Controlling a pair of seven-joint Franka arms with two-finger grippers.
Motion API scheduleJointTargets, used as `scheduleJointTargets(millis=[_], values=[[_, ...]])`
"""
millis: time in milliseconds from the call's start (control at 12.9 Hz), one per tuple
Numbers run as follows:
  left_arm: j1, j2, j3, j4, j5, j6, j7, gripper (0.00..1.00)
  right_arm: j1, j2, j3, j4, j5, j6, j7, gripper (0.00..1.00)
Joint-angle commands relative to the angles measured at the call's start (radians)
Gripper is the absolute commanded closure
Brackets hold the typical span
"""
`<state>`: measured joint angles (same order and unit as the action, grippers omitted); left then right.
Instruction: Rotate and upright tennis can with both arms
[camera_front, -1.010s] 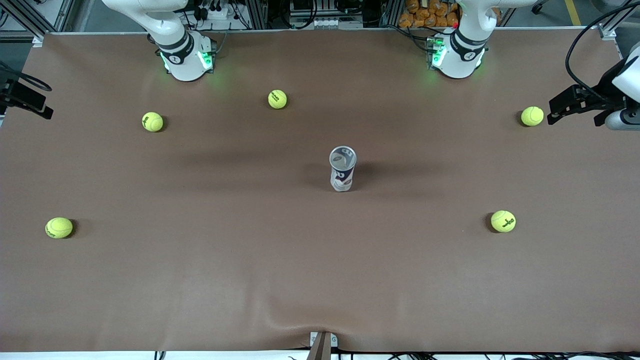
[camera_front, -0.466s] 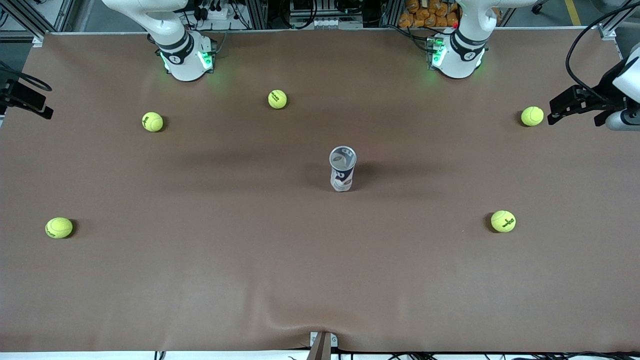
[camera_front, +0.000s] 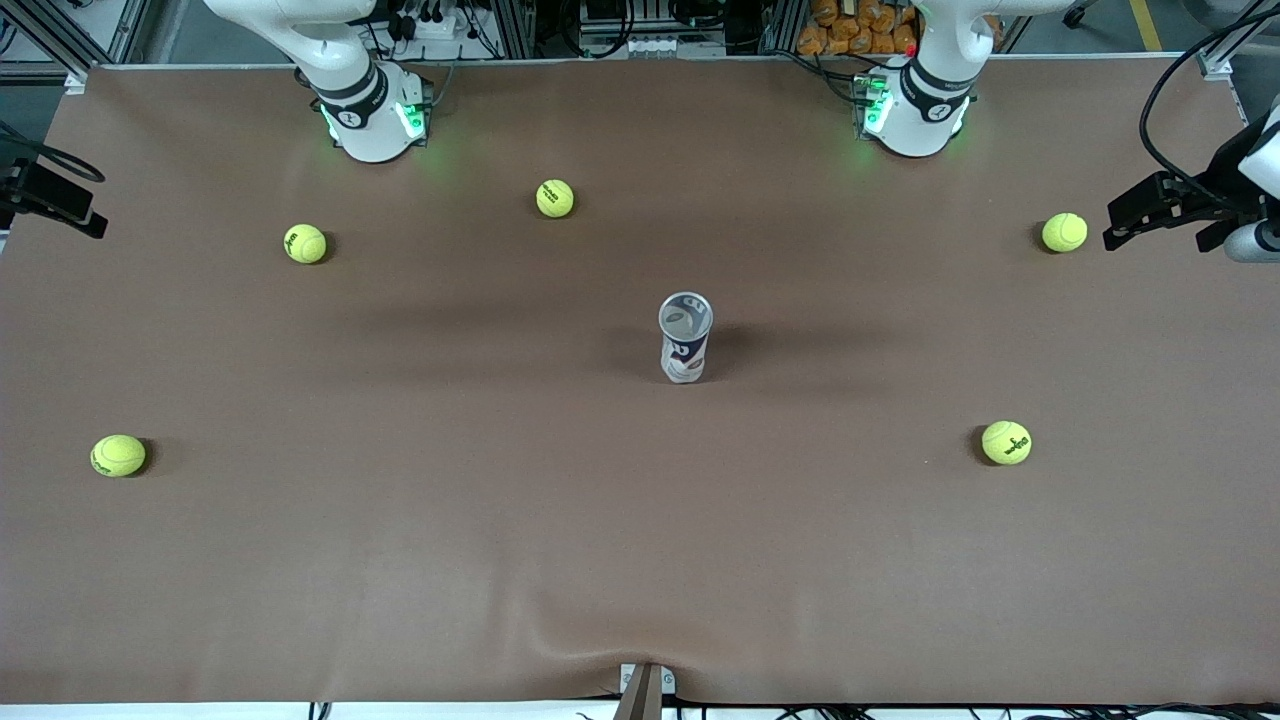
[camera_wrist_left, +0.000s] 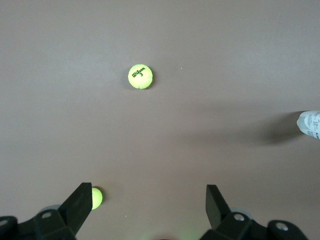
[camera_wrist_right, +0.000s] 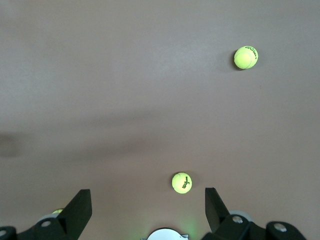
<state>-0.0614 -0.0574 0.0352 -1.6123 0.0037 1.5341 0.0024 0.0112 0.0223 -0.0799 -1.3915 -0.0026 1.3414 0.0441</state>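
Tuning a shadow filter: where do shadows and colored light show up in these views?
Front view: soft dark shadow flanks the upright tennis can; green glow rings both arm bases. Left wrist view: a long shadow streak runs from the can's edge. Right wrist view: faint broad shadow bands, green glow.

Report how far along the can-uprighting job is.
Done: the tennis can stands upright mid-table, open end up, untouched. In hand: nothing; the left gripper and right gripper are both open, high over the table at opposite ends. Left: apparently nothing, except parking the arms.
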Motion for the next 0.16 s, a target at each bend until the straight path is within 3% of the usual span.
scheduleJointTargets(millis=[0,78], values=[[-0.009,-0.016,0.008,-0.017,-0.007,0.004,0.004,0.00,0.001,-0.001,0.003,0.009,-0.010,-0.008,-0.010,0.00],[-0.008,-0.016,0.006,-0.017,-0.007,0.004,0.007,0.00,0.003,-0.001,0.003,0.009,-0.010,-0.008,-0.010,0.00]])
